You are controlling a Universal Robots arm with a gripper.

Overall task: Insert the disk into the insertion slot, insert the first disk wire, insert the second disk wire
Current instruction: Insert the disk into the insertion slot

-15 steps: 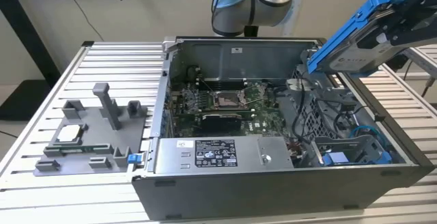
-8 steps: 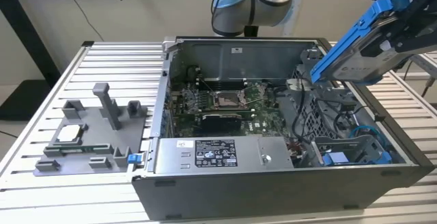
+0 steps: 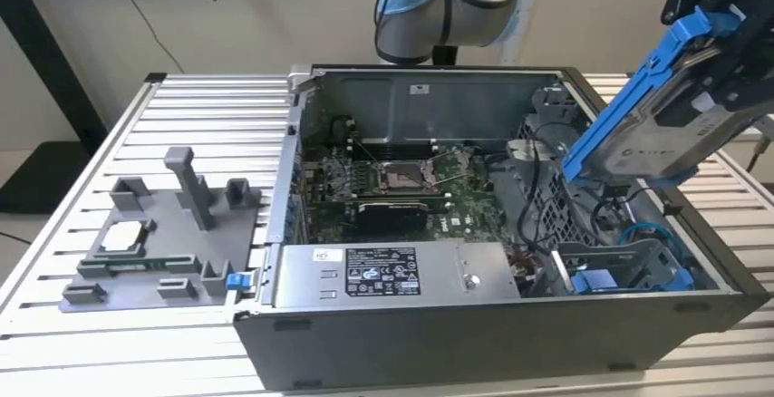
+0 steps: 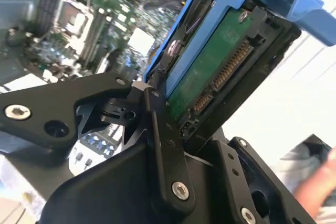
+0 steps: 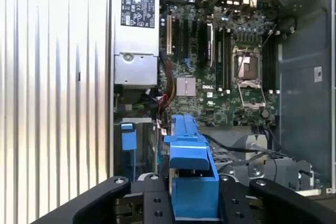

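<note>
With the jaws clamped on the disk, tilted high over the case, it could snag the cables or jam askew in the slot.

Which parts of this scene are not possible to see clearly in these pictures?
- Inside of the insertion slot: exterior view, hidden by its own metal wall.
- Label of the disk: first wrist view, the disk stands edge-on in the pincer.
- A pinkish shape beside the pincer: second wrist view, too blurred to identify.
</note>
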